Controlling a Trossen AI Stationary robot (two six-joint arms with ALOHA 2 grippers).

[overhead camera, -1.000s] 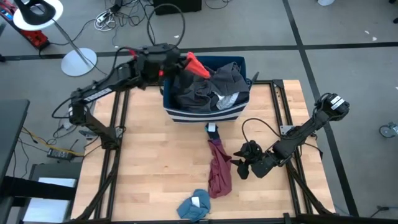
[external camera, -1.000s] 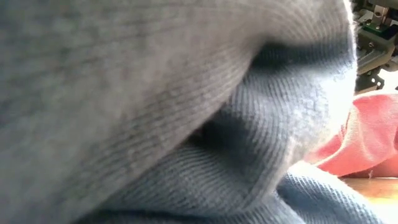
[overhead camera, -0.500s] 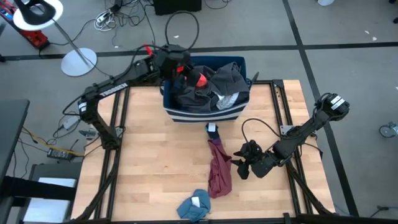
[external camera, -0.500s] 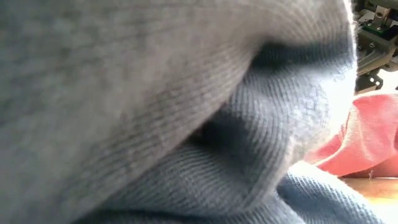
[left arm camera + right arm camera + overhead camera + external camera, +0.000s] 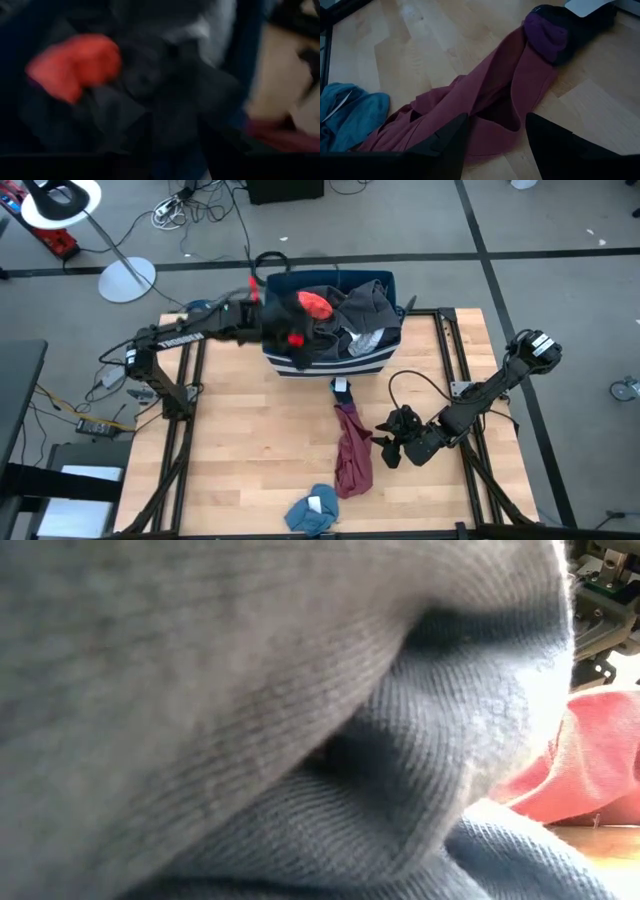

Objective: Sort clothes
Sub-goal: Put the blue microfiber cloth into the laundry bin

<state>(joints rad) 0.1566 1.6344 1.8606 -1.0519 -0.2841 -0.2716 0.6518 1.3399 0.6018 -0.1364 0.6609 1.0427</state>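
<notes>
The left hand, fingers apart, hovers over the bin, where the orange-red garment lies on dark clothes. The right hand, fingers apart and empty, sits beside the maroon garment, well short of the bin.

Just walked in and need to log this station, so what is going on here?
The robot is sorting clothes on a wooden table. The left hand is at the blue striped bin, open, with an orange-red garment lying on the dark clothes in the bin rather than held. The right hand waits open low over the table beside a maroon garment. A small dark item lies at that garment's bin end, and a grey-teal garment sits near the front edge.
</notes>
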